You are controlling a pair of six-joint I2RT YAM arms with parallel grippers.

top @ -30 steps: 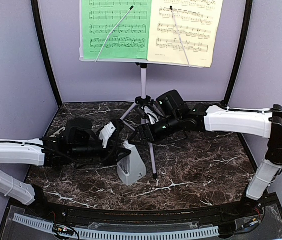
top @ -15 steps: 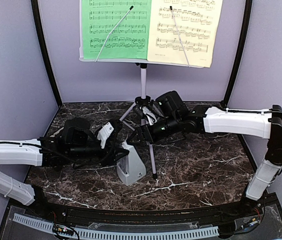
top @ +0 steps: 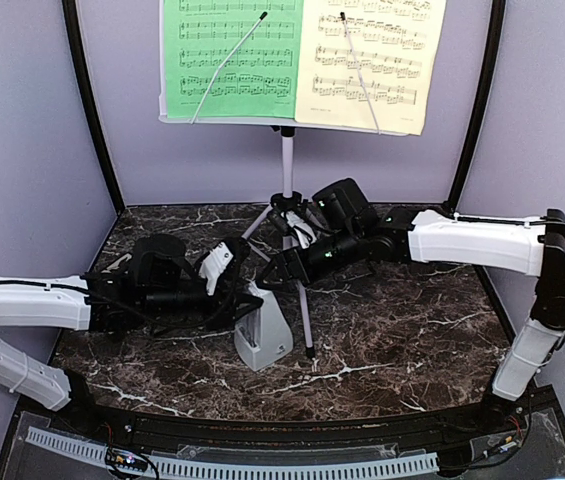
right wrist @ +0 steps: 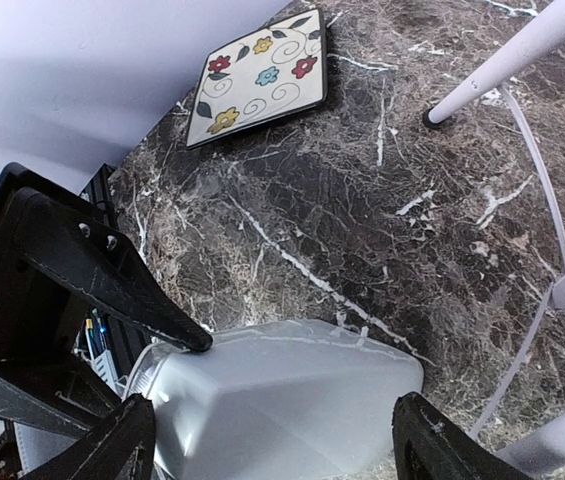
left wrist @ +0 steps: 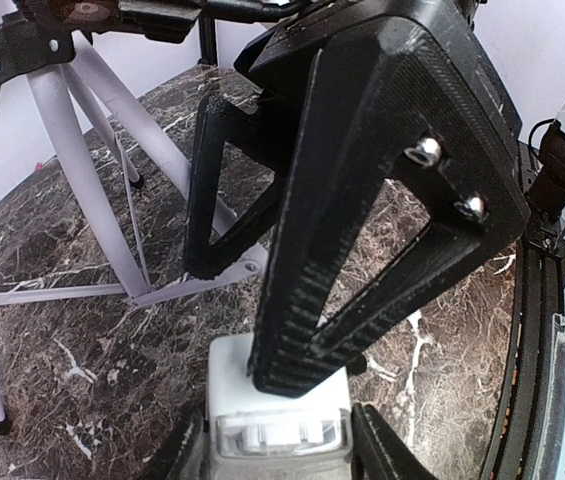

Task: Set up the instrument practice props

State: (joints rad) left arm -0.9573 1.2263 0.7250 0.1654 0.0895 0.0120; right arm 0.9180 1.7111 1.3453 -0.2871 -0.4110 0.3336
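The metronome (top: 262, 338) looks light, stiff and slick, so I'd pinch its flat flanks low, though my left pincer (left wrist: 277, 442) already grips it.

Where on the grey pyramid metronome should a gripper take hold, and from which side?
At its narrow top: the metronome stands upright and tapers upward, so jaws likely span it best there. Come from its left, since the music stand's leg runs close along its right.
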